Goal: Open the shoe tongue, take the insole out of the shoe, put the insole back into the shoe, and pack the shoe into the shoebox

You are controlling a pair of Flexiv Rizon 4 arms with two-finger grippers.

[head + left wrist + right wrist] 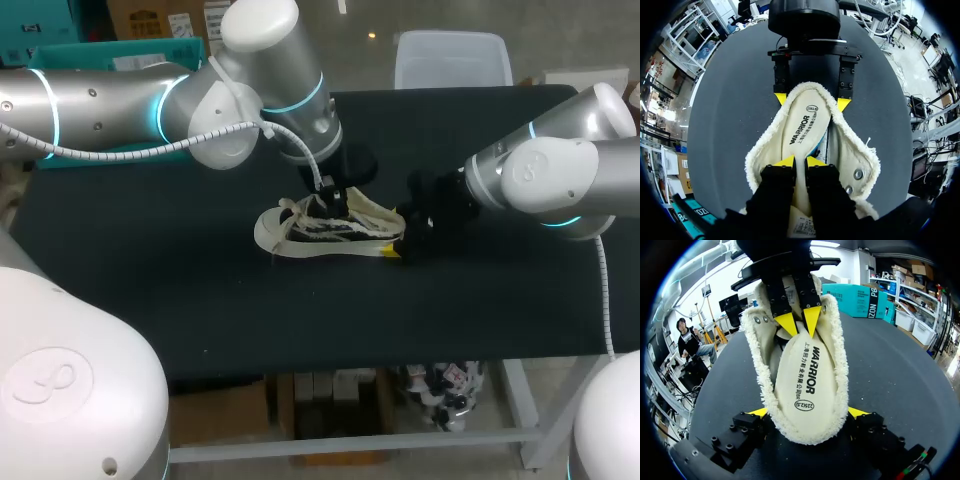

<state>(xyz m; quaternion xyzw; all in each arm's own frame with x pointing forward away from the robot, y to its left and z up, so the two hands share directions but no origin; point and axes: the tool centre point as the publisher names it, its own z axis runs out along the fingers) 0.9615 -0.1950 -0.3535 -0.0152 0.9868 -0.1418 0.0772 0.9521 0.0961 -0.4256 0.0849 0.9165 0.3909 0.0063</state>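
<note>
Your left tool pinches the insole, which runs lengthwise straight ahead toward your right tool; its 2 fingers clamp the shoe near the tongue.

Head view looks down from above and behind onto the black table; both wrist views face each other, close over the cream fleece-lined shoe, shared by all.
</note>
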